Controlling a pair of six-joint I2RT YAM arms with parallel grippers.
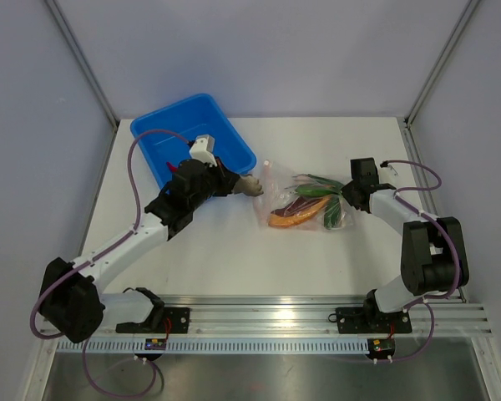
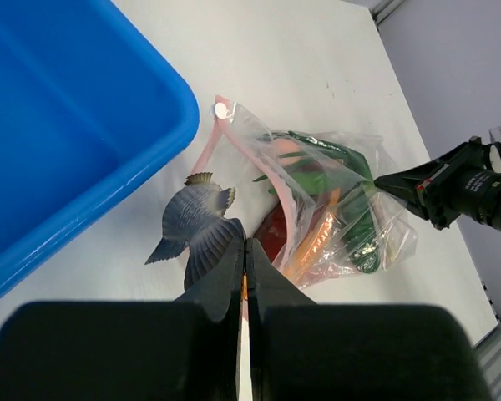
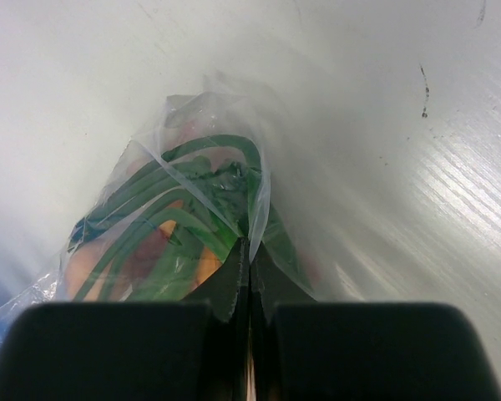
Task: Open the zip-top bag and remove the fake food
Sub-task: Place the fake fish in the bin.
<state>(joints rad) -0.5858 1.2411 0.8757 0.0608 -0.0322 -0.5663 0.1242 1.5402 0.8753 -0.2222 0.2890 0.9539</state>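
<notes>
The left fingers (image 2: 225,280) clamp the fish (image 2: 196,225); the right fingers (image 3: 225,288) pinch the zip-top bag (image 3: 150,209).

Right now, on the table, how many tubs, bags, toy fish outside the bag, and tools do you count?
Blue tub: 1
Zip-top bag: 1
Grey fish outside the bag: 1
Tools: 2, left tool and right tool
Total: 5

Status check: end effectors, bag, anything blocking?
Left end effector shut on grey fish, outside zip-top bag. Right end effector shut on bag's far end. Other fake food inside. Blue tub beside left arm, nothing blocking.
</notes>
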